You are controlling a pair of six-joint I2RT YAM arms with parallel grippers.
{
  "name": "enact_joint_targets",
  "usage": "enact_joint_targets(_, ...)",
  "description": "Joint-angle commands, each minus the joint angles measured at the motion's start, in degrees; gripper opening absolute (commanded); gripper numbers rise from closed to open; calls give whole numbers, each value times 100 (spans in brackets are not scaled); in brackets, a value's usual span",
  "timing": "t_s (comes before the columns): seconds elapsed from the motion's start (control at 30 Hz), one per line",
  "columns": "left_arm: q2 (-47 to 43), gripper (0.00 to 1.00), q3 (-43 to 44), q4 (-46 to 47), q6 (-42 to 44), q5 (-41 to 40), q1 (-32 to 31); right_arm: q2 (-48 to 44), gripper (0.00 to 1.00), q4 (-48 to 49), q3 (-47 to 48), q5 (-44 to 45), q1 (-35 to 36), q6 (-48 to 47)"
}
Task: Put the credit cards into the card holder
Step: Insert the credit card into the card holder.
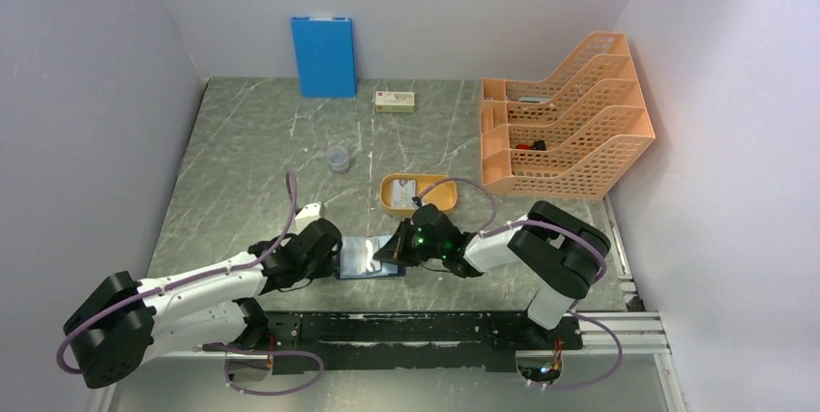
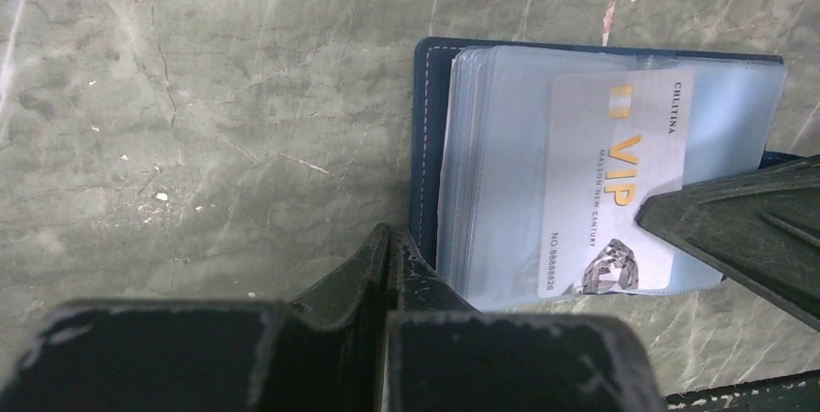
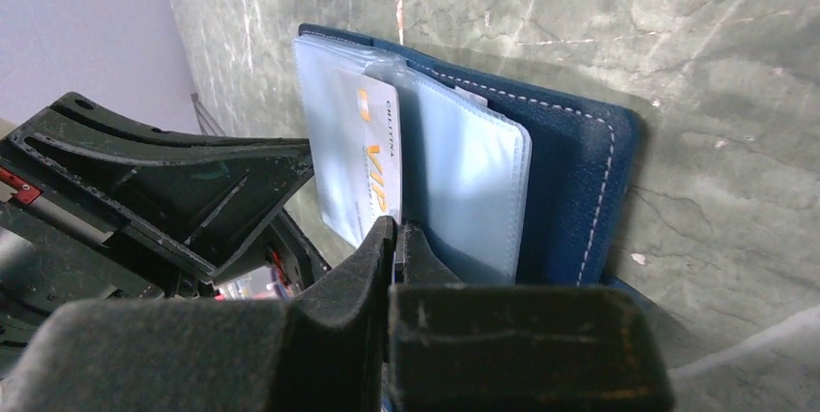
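- the small dark navy stitched card holder (image 1: 367,259) lies open on the grey-green marbled table (image 1: 251,161), between the 2 grippers, with its clear glossy sleeve pages (image 2: 493,190) facing up.
- a pale grey-white plastic credit card (image 2: 609,180) with gold "vip" print lies on the top sleeve; i cannot tell if it is partly inside.
- the right gripper (image 3: 396,228) has its jaws drawn together at this card's edge, seemingly pinching it.
- the left gripper (image 2: 389,238) is closed, tips together at the holder's cover edge; i cannot tell whether it pinches the cover or only pins it.
- a 2nd pale card (image 1: 404,188) seems to lie in the orange oval tray (image 1: 450,194).
- judgement: the cards are light, stiff and slick, so they are best pinched by 1 short edge. the sleeves are soft and floppy, and the holder would slide unless held down.
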Motion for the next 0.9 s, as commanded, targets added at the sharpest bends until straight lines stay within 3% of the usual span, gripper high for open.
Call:
enact_joint_targets(0.0, 90, 5, -321, -78, -81, 396, 19, 229, 0, -325, 67, 70, 184, -76)
enact_joint_targets(0.3, 85, 5, -335, 8, -90, 462, 12, 215, 0, -573, 389, -60, 379, -340)
enact_joint_targets(0.37, 85, 5, -315, 1, -90, 462, 13, 182, 9, -631, 423, -56, 403, -360)
enact_joint_targets(0.5, 45, 5, -326, 1, -89, 466, 18, 83, 38, -708, 401, -5, 421, -335)
enact_joint_targets(0.57, 33, 5, -330, 30, -81, 488, 17, 47, 46, -749, 407, 12, 430, -347)
enact_joint_targets(0.87, 67, 5, -410, 397, -72, 728, 20, 247, 50, -872, 844, -215, 590, -579)
